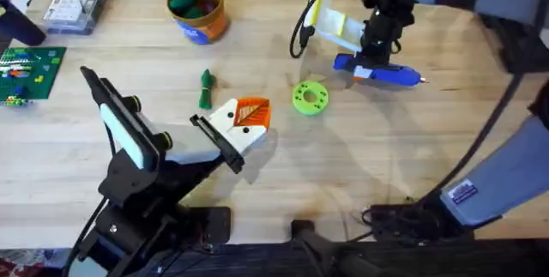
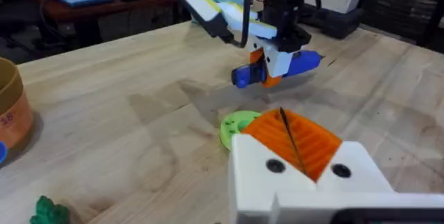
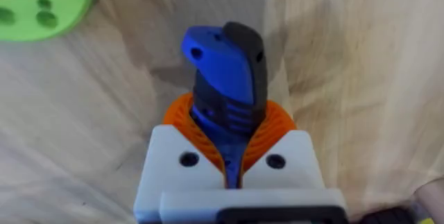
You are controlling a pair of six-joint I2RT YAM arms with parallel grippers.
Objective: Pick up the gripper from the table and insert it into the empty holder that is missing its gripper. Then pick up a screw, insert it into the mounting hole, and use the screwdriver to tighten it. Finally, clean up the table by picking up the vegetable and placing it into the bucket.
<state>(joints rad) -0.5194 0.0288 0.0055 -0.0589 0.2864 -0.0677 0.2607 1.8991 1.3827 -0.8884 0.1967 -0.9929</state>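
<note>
- The right gripper (image 1: 376, 51) is clamping its orange pads on the blue screwdriver (image 1: 382, 74), lying flat, its bit pointing toward the table's (image 1: 343, 174) right side.
- The left gripper (image 1: 249, 123) is sitting with its fingers closed together, holding nothing.

White end effector (image 3: 234, 175), orange ribbed pads (image 3: 191, 123)

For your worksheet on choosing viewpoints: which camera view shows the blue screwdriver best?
The overhead view: the screwdriver lies full length on the table, metal bit included, with the right tool on it. The left wrist view shows its blue body, partly covered by that tool; the right wrist view shows its rear end between orange pads.
</note>
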